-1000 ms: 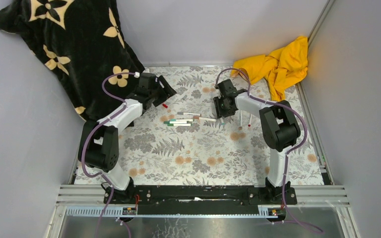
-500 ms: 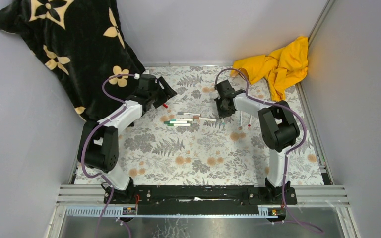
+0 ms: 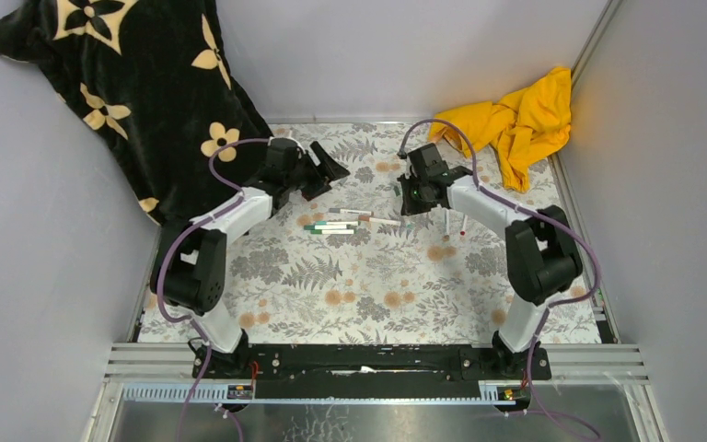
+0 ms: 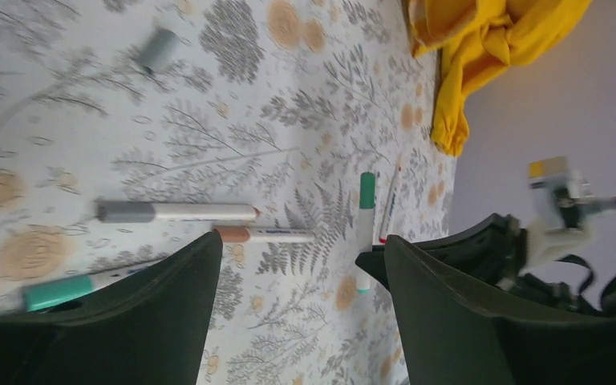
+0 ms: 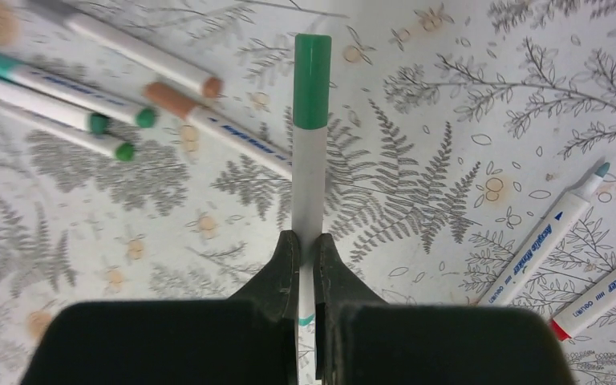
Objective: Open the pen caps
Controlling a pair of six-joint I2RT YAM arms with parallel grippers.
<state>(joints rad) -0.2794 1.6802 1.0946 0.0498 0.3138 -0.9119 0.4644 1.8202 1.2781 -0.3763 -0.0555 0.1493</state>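
Note:
My right gripper (image 5: 305, 249) is shut on the white barrel of a pen (image 5: 309, 176) held above the table, its green pen cap (image 5: 312, 80) pointing away from the jaws. In the left wrist view the same green-capped pen (image 4: 366, 216) sticks out of the right gripper's black fingers (image 4: 481, 249). My left gripper (image 4: 301, 265) is open and holds nothing; it hangs a short way left of that pen. From above, the left gripper (image 3: 331, 170) and the right gripper (image 3: 409, 198) face each other over the pen cluster (image 3: 336, 224).
Capped pens lie on the fern-print cloth: a grey-capped one (image 4: 176, 212), a brown-capped one (image 5: 216, 132) and teal ones (image 5: 56, 88). Two uncapped pens (image 5: 545, 237) lie to the right. A grey loose cap (image 4: 156, 48) lies apart. Yellow cloth (image 3: 515, 115) back right, black blanket (image 3: 138, 83) back left.
The right gripper closed on the green-capped pen and lifted it off the table. The left arm swung right toward it, with its jaws a little wider.

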